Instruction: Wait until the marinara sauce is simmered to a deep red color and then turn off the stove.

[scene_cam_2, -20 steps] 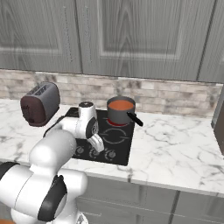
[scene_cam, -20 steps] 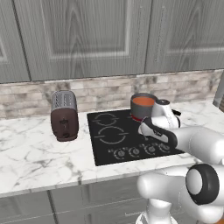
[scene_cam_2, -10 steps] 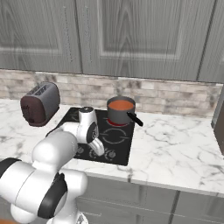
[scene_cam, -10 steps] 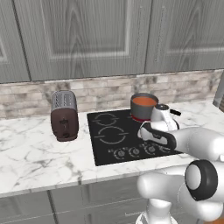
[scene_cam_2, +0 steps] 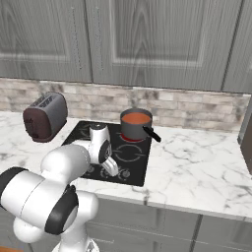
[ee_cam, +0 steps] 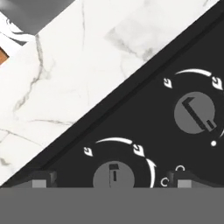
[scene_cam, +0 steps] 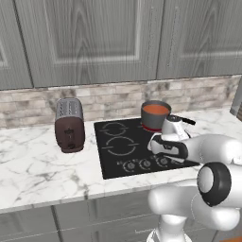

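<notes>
My claw (ee_cam: 111, 181) hangs just above the front edge of the stove (scene_cam: 118, 158), and from the camera on my hand its two dark fingertips (ee_cam: 41, 178) stand wide apart at the bottom of the view, spread open and holding nothing. A small round knob (ee_cam: 113, 176) sits between them, grey with a short pointer mark and a white arc around it; whether the tips touch the glass or the knob I cannot tell. A second knob (ee_cam: 194, 113) lies farther up and to the right, its pointer turned at an angle. I judge these knobs to be rigid, low discs with a raised bar across them to grip, so my fingers should close on opposite sides of the bar and twist gently rather than squeeze hard. Beyond the black glass edge runs the white marble counter (scene_cam: 33, 175). From the base cameras, the row of knobs lies along the near edge of the cooktop, under my wrist. At the back right burner stands the saucepan (scene_cam_2: 135, 129), its black handle pointing right, holding the sauce (scene_cam_2: 136, 118), which looks orange-red. Far left stands a brown toaster (scene_cam: 69, 125).
</notes>
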Tool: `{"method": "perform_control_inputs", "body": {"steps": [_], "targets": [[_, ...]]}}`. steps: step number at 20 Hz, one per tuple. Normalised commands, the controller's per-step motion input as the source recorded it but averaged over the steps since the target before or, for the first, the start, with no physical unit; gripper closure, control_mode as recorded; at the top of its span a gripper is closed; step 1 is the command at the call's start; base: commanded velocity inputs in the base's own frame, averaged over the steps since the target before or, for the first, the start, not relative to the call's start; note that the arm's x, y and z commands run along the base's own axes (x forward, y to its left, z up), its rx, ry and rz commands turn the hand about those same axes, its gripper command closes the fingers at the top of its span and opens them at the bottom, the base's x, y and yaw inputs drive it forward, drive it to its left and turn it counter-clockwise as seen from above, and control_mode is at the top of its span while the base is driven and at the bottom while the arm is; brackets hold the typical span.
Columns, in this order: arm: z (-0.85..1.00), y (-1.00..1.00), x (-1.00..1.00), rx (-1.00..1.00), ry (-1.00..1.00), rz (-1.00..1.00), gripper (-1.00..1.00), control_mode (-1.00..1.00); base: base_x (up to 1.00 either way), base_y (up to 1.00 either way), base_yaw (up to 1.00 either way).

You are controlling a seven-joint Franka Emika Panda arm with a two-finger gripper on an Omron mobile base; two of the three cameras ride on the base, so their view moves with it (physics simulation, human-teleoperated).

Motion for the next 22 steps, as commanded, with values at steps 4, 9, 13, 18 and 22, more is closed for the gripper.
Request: {"method": "perform_control_inputs", "body": {"steps": [4, 9, 13, 18, 22], "targets": [[-0.13, -0.01, 0.2, 0.0, 0.0, 0.01, -1.0, -1.0, 0.0, 0.0, 0.0], [-0.15, -0.02, 0.02, 0.0, 0.0, 0.0, -1.0, -1.0, 0.0, 0.0, 0.0], [-0.1, -0.03, 0.0, 0.0, 0.0, 0.0, -1.0, -1.0, 0.0, 0.0, 0.0], [-0.04, -0.08, -0.03, 0.0, -0.01, 0.0, -1.0, -1.0, 0.0, 0.0, 0.0], [-0.05, -0.04, -0.01, 0.0, -0.01, 0.0, -1.0, -1.0, 0.0, 0.0, 0.0]]}}
